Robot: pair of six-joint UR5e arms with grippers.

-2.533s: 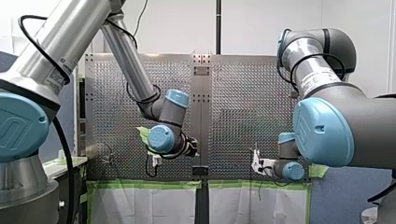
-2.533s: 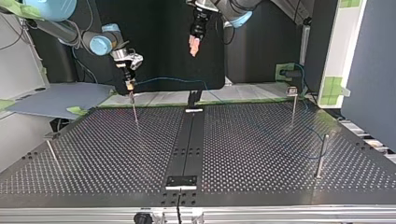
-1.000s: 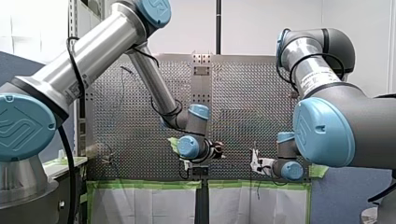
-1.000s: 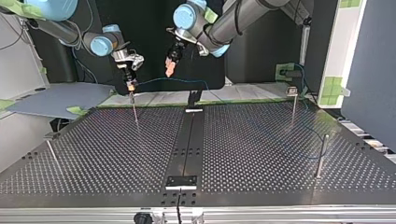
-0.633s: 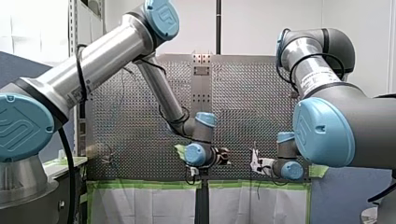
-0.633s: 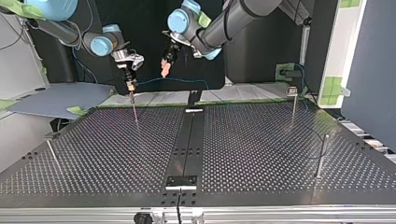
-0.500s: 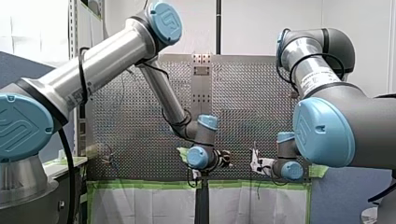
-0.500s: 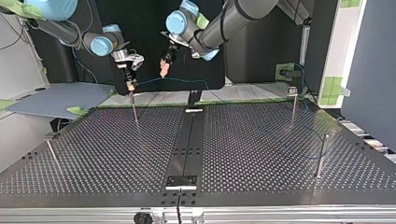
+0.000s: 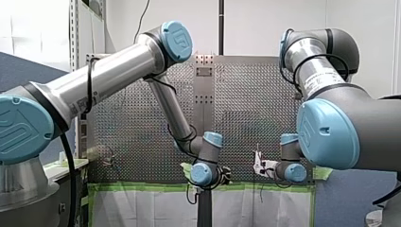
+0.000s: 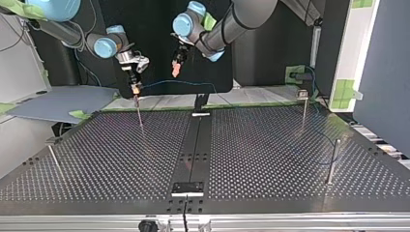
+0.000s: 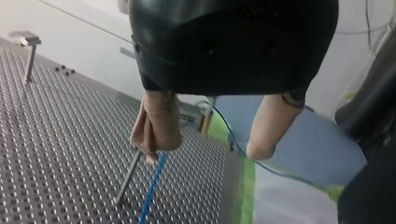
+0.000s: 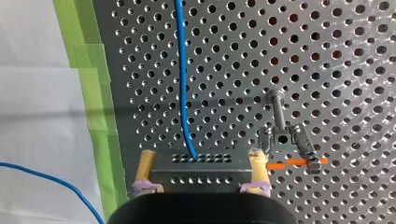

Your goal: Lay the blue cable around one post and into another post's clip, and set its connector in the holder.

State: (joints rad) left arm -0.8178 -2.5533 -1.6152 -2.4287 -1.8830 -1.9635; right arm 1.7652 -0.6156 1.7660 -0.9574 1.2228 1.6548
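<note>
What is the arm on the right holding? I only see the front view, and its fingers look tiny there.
Observer: The right wrist view shows the right arm's fingers shut on a perforated metal connector, the blue cable running out of it.
Operator: And the other arm?
Observer: The left arm's fingers are open, nothing between them.
Operator: Any clip nearby?
Observer: Yes, a post's clip stands just beside the connector, without the cable in it.
</note>
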